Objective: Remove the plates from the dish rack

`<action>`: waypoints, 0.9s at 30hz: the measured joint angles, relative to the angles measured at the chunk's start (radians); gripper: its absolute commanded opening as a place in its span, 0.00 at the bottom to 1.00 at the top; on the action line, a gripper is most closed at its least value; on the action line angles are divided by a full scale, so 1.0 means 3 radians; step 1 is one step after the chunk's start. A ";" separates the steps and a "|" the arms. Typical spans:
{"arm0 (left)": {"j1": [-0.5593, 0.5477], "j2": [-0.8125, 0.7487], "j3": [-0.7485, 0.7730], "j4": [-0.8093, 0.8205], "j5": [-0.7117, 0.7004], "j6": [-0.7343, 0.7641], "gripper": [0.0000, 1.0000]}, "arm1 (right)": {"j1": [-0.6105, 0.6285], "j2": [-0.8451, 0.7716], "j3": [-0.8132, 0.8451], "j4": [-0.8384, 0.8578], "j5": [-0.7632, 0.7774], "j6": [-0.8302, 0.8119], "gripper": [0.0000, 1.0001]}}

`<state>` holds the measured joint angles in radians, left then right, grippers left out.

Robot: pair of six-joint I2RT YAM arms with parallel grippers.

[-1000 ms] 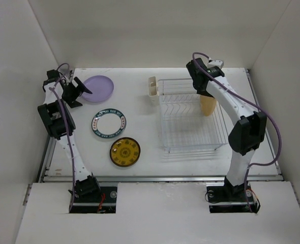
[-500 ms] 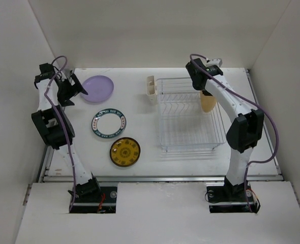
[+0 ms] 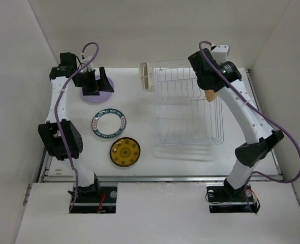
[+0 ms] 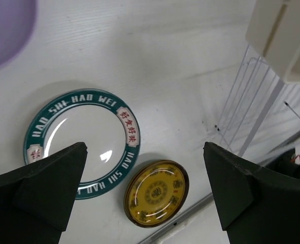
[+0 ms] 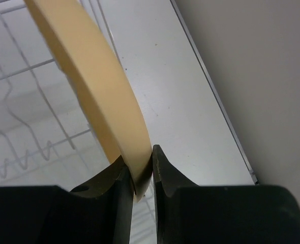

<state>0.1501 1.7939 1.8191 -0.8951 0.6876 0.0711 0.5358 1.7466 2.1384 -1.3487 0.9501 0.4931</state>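
As L gripper (image 4: pixel 145 152) gapes, R gripper (image 5: pixel 151 162) pinches tan plate (image 5: pixel 99 86), prob. racked.

Shows a white table (image 3: pixel 140 127) from above. Lines up three flat plates on the left half: lavender plate (image 3: pixel 99 97) upper left, partly under left gripper (image 3: pixel 98 85); teal-rimmed plate (image 3: pixel 109 124) below; amber plate (image 3: pixel 124 151) lowest. Places wire dish rack (image 3: pixel 188 109) right of centre, cream cup (image 3: pixel 145 76) at its upper left corner. Reveals tan plate (image 3: pixel 211 94) beneath right gripper (image 3: pixel 211 87).

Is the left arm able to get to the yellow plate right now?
Probably yes. The left gripper is open and empty, and the yellow plate lies in the open with nothing covering it.
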 measured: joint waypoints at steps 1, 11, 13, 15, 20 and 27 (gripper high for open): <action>-0.0057 0.0000 0.0000 -0.0033 0.0028 0.0032 0.99 | -0.0017 -0.0010 -0.0003 -0.0008 -0.0001 0.0037 0.00; -0.0079 0.0000 0.0000 -0.0195 0.0065 0.0140 0.99 | -0.0402 -0.0064 -0.0938 0.0652 -0.0261 0.0230 0.00; -0.0079 0.0000 0.0000 -0.0216 0.0062 0.0159 0.99 | -0.0446 -0.0047 -0.0966 0.0757 -0.0365 0.0224 0.00; -0.0079 0.0000 0.0000 -0.0224 0.0058 0.0177 0.99 | -0.0484 -0.0041 -0.0965 0.0891 -0.0462 0.0220 0.00; -0.0079 0.0000 -0.0017 -0.0235 0.0034 0.0244 0.99 | -0.0589 0.0051 -0.0958 0.1041 -0.0579 0.0214 0.00; -0.0089 0.0000 -0.0022 -0.0317 0.0042 0.0408 0.99 | -0.0605 0.0062 -0.0919 0.1071 -0.0830 0.0206 0.00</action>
<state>0.1234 1.7939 1.8126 -0.9901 0.7002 0.1936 0.3542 1.7653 1.8626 -1.0275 0.7010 0.5549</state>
